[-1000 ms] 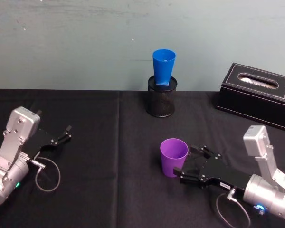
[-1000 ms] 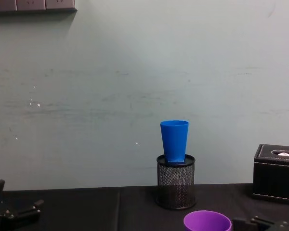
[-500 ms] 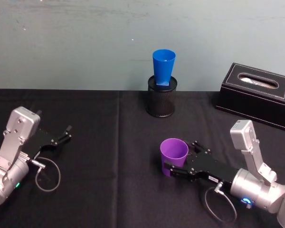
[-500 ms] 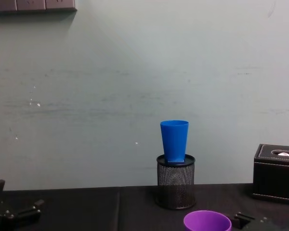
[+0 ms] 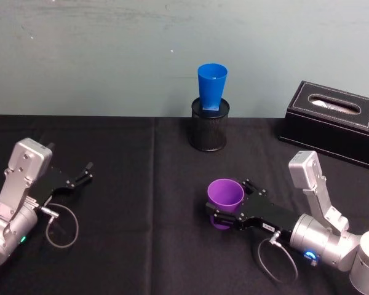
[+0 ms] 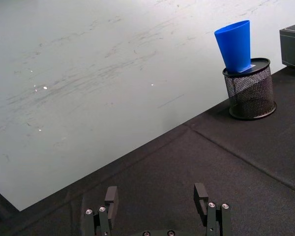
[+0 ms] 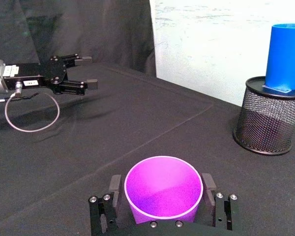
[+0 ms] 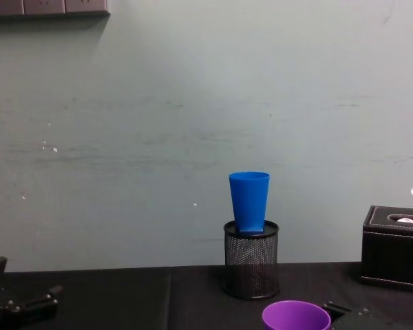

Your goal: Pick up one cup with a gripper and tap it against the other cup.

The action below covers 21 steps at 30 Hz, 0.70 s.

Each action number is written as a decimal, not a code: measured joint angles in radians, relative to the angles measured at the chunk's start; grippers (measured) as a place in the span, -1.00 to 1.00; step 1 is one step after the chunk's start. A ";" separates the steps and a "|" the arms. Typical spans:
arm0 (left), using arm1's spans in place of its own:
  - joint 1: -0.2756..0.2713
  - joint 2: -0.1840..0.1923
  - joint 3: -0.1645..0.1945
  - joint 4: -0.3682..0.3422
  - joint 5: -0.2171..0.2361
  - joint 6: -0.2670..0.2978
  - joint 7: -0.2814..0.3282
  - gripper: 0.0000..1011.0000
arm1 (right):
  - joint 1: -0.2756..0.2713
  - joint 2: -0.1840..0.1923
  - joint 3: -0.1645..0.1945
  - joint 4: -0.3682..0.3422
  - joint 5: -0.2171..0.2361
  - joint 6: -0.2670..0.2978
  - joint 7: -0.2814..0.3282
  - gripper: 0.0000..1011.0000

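On the right half of the black tablecloth (image 5: 141, 233) I have the right gripper (image 5: 232, 199) down low around the purple cup (image 5: 226, 195). Its jaws are spread, one on each side of the cup's lower wall. In the right wrist view the pads sit very close to the plastic, and I cannot tell whether they touch it. The cup is upright, mouth up.

Well behind it, by the wall, the blue cup (image 5: 211, 86) stands upright with its base on top of the upturned black mesh pen pot (image 5: 208, 132). A black tissue box (image 5: 332, 123) sits to the right of the pot.

My left gripper (image 5: 86, 171) rests parked on the left side of the table, jaws apart and holding nothing.
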 joint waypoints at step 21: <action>0.000 0.000 0.000 0.000 0.000 0.000 0.000 1.00 | -0.002 0.002 0.001 -0.003 0.000 -0.005 0.000 0.56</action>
